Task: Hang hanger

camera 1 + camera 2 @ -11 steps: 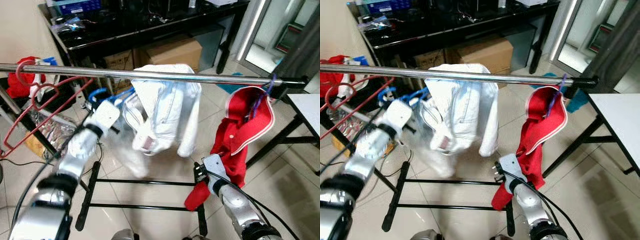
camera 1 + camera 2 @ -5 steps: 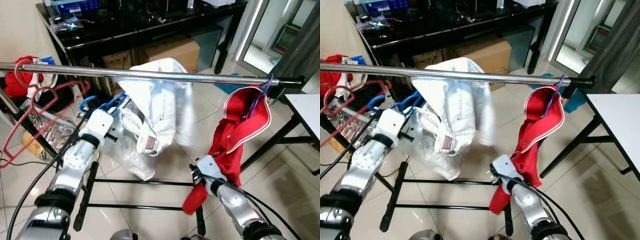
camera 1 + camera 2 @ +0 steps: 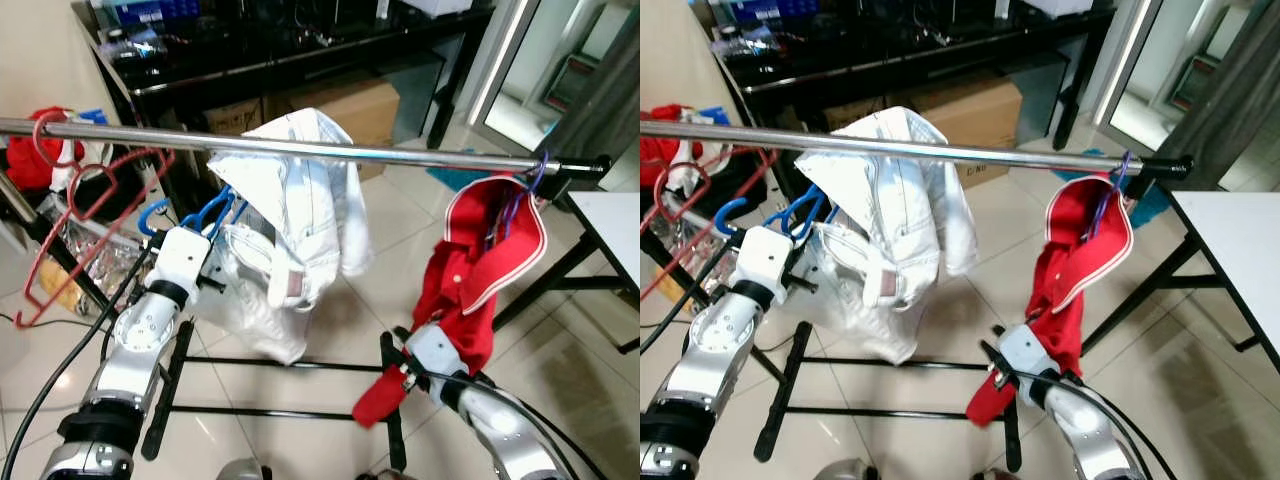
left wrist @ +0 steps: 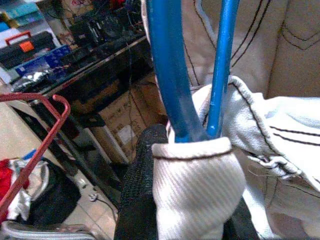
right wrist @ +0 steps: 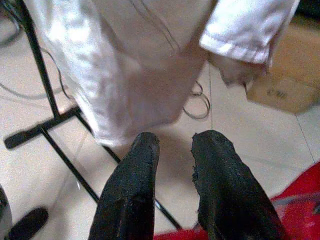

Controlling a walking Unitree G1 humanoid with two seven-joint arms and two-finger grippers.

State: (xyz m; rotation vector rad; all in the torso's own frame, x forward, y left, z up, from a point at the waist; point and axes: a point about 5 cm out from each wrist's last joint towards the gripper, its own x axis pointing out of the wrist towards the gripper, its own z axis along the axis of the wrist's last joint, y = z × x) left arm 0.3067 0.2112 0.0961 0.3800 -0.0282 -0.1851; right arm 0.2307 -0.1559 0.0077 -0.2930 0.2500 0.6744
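The left gripper (image 4: 175,165) is clamped on the blue hanger (image 3: 205,214) with white jacket (image 3: 290,215) cloth bunched against its fingers; the jacket hangs from the hanger, behind the metal rail (image 3: 420,155). The right gripper (image 5: 172,190), low beside the red garment (image 3: 480,270), holds nothing, fingers slightly parted

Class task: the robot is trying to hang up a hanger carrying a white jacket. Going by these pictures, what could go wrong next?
1. The white jacket hangs behind the rail, bunched; it could slip off the blue hanger.
2. The left claw pinches hanger and fabric together, so releasing may snag.
3. The jacket may knock the red hanger.
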